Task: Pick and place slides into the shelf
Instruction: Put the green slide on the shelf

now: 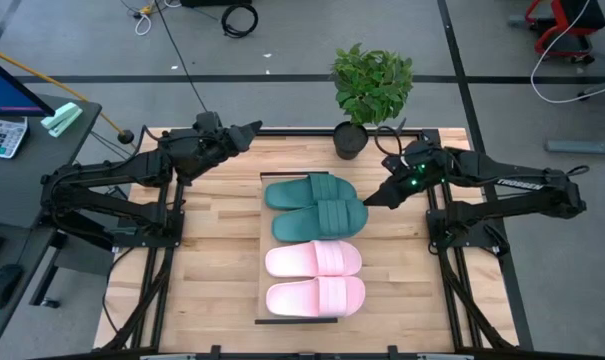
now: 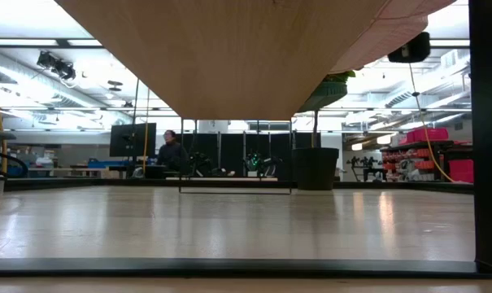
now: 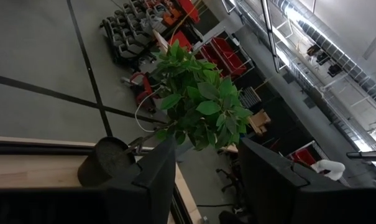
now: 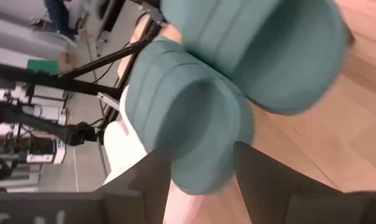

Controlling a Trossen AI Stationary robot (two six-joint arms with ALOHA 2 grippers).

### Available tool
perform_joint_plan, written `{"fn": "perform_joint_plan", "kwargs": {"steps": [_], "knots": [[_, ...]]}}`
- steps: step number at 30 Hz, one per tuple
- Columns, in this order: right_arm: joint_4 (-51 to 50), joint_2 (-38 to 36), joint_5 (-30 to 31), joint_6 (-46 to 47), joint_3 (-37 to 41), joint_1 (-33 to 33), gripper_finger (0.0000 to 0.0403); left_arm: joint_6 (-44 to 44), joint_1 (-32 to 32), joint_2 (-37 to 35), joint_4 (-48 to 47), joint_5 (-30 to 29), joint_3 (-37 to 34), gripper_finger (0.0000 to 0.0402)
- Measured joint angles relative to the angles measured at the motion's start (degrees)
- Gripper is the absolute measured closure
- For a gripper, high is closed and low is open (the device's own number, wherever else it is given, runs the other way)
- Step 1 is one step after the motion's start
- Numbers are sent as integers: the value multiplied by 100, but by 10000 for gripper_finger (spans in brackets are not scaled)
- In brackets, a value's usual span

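Grey floor (image 1: 282, 45) with dark seams, potted plant (image 1: 370, 85), desk calculator (image 1: 2, 135), ceiling lights (image 2: 83, 55)

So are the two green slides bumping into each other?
Touching. In the high view the two green slides lie side by side on the shelf, edges overlapping with no gap between.

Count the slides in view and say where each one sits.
4, in a row along the shelf: a teal slide nearest the potted plant, a second teal slide, then a pink slide, and a second pink slide last. None looks hidden.
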State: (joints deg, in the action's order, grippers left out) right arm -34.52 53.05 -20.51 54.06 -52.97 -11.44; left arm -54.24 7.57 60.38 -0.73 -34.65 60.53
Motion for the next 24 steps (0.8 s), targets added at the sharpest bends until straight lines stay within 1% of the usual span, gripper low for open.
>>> {"fn": "perform_joint_plan", "kwargs": {"steps": [6,12,16,21,24], "knots": [[54,81,-35,-340,-194,9,237,-32,0,0,4,0,0,225],[50,214,-73,-415,-881,9,241,-42,0,0,13,2,0,221],[8,575,-192,-233,-1127,182,241,-32,2,0,15,0,0,224],[-314,1123,-210,-206,-1134,363,241,-8,2,0,16,0,0,224],[-290,1344,-201,-206,-1134,437,241,0,2,0,15,0,0,221]]}}
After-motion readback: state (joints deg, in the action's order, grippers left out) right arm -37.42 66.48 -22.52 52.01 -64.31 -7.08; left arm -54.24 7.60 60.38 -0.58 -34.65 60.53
